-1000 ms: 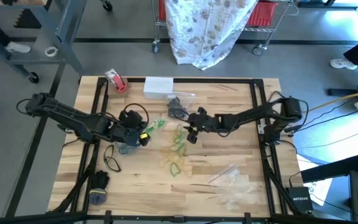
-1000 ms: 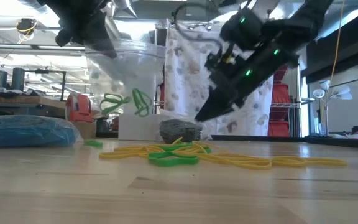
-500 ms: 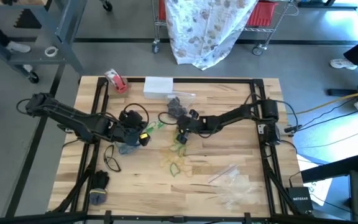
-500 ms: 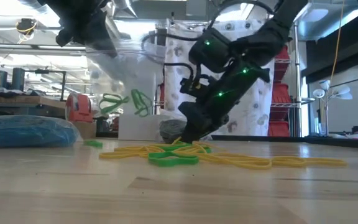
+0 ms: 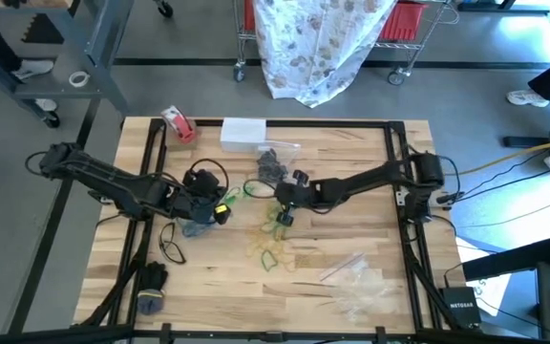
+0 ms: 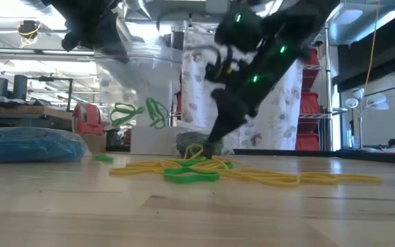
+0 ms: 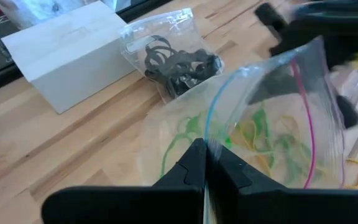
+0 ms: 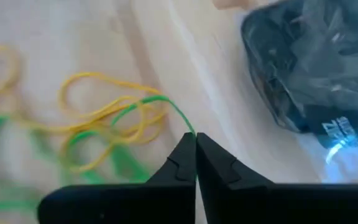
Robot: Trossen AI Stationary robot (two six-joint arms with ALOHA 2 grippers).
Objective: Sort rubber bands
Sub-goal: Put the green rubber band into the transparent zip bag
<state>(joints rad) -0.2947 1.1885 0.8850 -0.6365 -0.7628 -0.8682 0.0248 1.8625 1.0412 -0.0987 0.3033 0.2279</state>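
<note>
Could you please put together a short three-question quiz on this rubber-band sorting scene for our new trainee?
1. True or false: the right hand is shut on a green rubber band.
2. What does the left hand hold? A) tape roll B) clear bag C) white box
3. What colour are the bands in the sealed bag by the white box?

Key: 1 true; 2 B, the clear bag; 3 black.
</note>
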